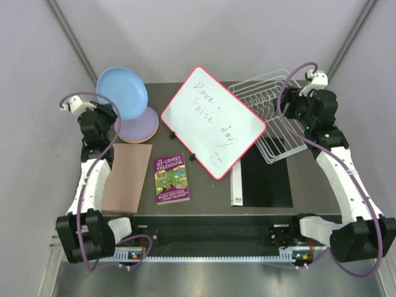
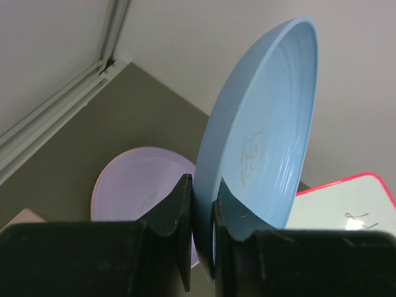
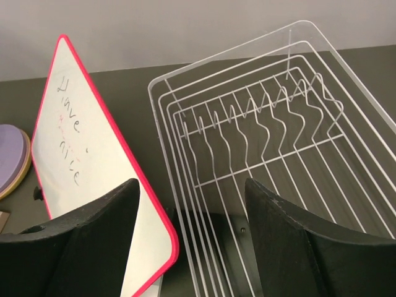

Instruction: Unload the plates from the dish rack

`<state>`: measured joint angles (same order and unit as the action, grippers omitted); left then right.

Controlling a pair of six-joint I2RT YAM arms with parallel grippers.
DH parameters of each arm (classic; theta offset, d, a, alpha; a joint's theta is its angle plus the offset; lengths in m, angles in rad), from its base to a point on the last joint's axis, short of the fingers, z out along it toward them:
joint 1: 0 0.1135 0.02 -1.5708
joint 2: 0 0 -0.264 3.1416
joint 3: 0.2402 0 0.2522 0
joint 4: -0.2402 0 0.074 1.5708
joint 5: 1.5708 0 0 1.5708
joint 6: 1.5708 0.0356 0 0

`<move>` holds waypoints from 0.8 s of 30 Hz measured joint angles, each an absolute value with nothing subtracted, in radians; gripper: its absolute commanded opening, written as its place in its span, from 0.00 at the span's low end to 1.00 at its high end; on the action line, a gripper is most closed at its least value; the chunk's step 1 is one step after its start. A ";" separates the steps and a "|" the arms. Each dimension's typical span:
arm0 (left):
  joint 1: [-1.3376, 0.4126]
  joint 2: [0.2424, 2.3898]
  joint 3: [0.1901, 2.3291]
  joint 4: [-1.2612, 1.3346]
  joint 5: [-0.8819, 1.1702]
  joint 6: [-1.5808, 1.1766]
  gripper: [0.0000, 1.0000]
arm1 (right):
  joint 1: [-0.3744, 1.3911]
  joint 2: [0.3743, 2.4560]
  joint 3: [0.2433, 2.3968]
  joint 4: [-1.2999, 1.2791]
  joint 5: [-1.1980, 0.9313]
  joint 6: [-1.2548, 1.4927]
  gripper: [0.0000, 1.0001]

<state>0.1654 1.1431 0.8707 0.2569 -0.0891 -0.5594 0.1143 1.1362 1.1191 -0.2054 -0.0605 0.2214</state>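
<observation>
- The blue plate (image 2: 266, 124) is smooth plastic with fine concentric ridges and a small embossed figure. It stands nearly on edge, and the left end effector (image 2: 201, 193) is closed narrowly on its rim.
- Below and just ahead of that end effector, the lilac plate (image 2: 133, 185) lies flat at the far left corner of the desk (image 1: 207, 187). The top view shows an orange rim under it. The fingers hide the blue plate's lower edge, so I cannot tell whether the two plates touch.
- The walls are close to the left of and beyond this end effector. To its right, the red edge of the whiteboard (image 2: 346, 204) is near.
- The rack (image 3: 266, 124) lies under and ahead of the right end effector (image 3: 192, 185), which is spread wide and holds nothing. The rack is thin white wire with rounded corners, raised sides and a row of wavy tines.
- To the left of the right end effector, the whiteboard's glossy face slants, and its rim is just beside the rack's left rail.
- A flat black mat (image 1: 266, 179) lies behind that end effector, towards the arm's base.
</observation>
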 measured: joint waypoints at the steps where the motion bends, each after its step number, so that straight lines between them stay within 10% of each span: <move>1: 0.174 1.148 0.857 0.249 -0.099 -0.565 0.00 | 0.113 1.138 1.119 -0.202 -0.070 0.221 0.68; 24: 0.191 1.408 0.706 0.372 -0.184 -0.620 0.01 | 0.083 1.273 1.100 -0.158 -0.190 0.242 0.68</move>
<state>0.1913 1.4082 0.7059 0.3717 -0.1841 -0.6197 0.0826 1.2728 1.1000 -0.1577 -0.1898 0.2424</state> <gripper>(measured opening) 0.175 0.678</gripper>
